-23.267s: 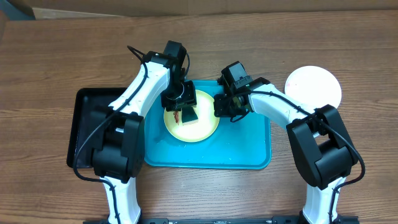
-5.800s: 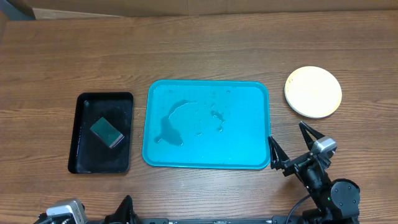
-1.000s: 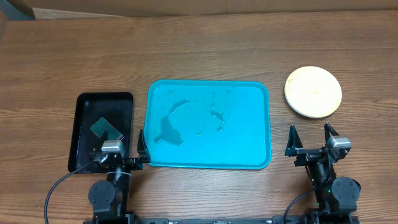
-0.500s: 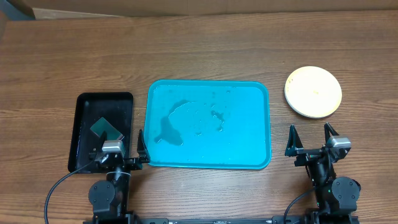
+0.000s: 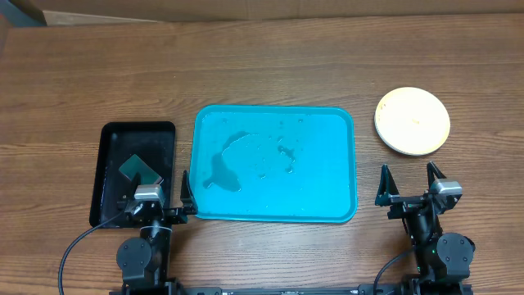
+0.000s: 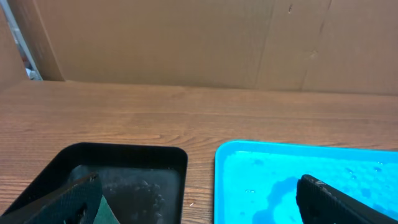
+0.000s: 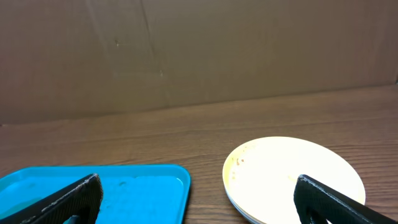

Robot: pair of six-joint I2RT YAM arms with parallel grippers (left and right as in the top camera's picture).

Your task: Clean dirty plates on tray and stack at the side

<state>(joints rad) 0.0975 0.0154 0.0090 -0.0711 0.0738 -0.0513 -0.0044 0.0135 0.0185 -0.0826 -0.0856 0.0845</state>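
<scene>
The plate stack sits off the wet teal tray (nothing left to wipe), so the left hand and right hand rest released.

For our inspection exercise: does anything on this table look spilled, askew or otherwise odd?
A puddle of water lies on the teal tray, left of its middle, with droplets beside it. The pale yellow top plate shows small brownish specks near its left rim. Nothing else stands out.
</scene>
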